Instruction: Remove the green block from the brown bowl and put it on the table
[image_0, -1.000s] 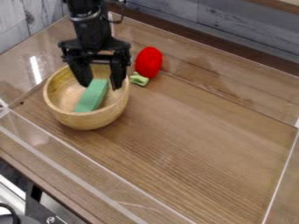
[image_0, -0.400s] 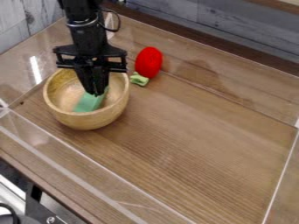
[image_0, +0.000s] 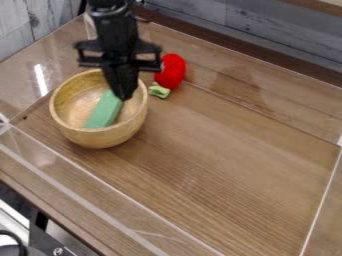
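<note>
Green block (image_0: 103, 110) lies tilted inside the brown bowl (image_0: 84, 127) near the table's (image_0: 214, 165) left edge, the closed gripper (image_0: 114, 72) hanging above, partly hiding the bowl, with a red rounded object (image_0: 171, 71) just beside.

Counted: one bowl (image_0: 64, 128), one green block (image_0: 102, 110), one red rounded object (image_0: 171, 70), one small light-green piece (image_0: 159, 91), one worktop (image_0: 234, 150).

My picture is bright but a bit fuzzy. I look most smeary at the top. Soft light makes a pale shine on the tabletop (image_0: 221, 150). The bowl (image_0: 64, 122) has a soft, dark shadow inside. Small bits look blurry.
</note>
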